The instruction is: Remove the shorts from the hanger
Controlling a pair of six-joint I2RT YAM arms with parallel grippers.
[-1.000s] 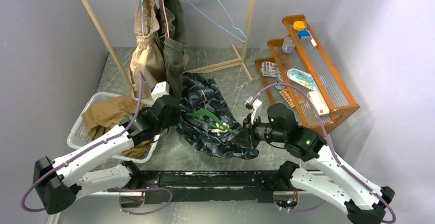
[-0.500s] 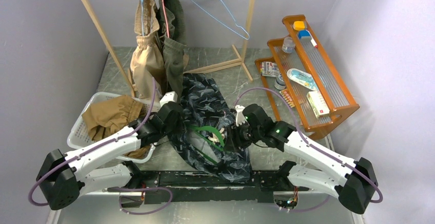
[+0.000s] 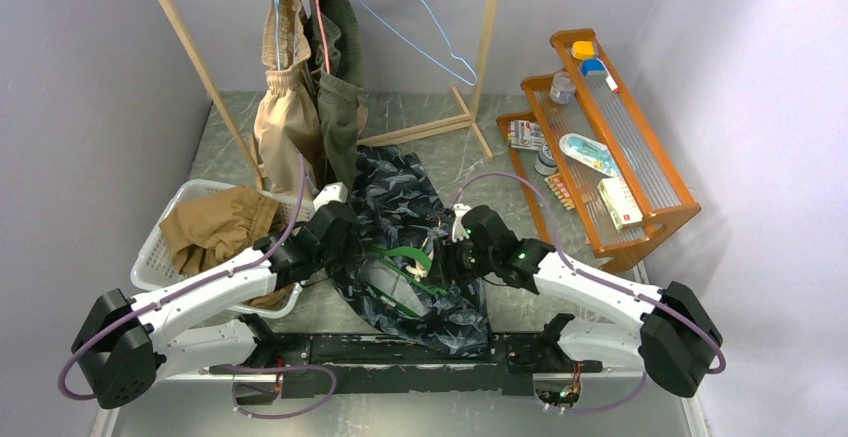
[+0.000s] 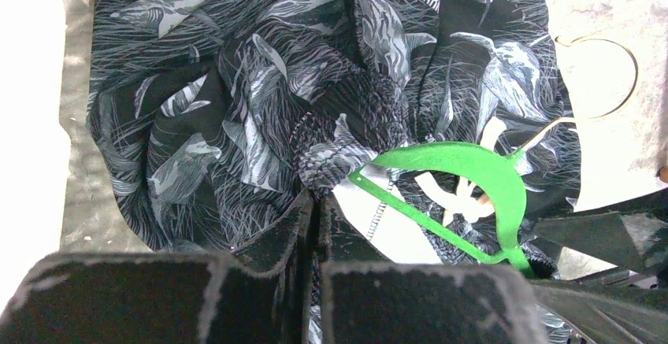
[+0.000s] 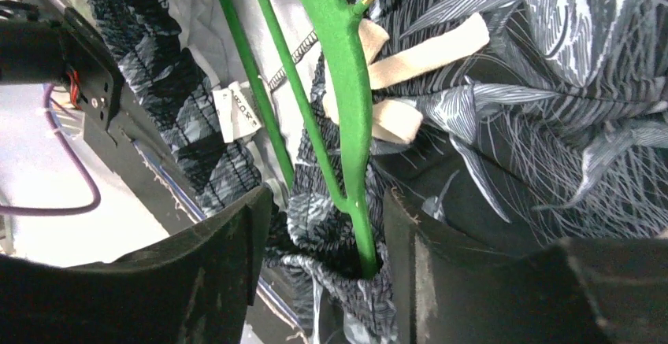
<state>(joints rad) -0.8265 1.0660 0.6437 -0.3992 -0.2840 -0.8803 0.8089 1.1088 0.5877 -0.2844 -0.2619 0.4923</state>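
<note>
The dark navy-black patterned shorts [image 3: 404,219] lie on the table, still threaded on a green hanger [image 3: 402,269]. My left gripper [image 3: 347,249] is shut on their gathered waistband [image 4: 331,155], just left of the green hanger [image 4: 473,172]. My right gripper [image 3: 446,263] is open; its jaws straddle the hanger's end [image 5: 358,218] and the waistband fabric [image 5: 323,226]. Light beige shorts [image 3: 284,117] and olive green shorts [image 3: 340,117] hang on the wooden rack. Tan brown shorts [image 3: 215,227] lie in the basket.
A white basket [image 3: 152,249] stands at the left. The wooden rack [image 3: 205,77] carries an empty blue wire hanger [image 3: 412,19]. An orange shelf [image 3: 640,157] with small items stands at the right. The black rail [image 3: 400,349] runs along the near edge.
My right arm has swung left and closed in on the hanger's end. The patterned shorts and hanger have been dragged toward the near edge. My left gripper has kept its hold.
</note>
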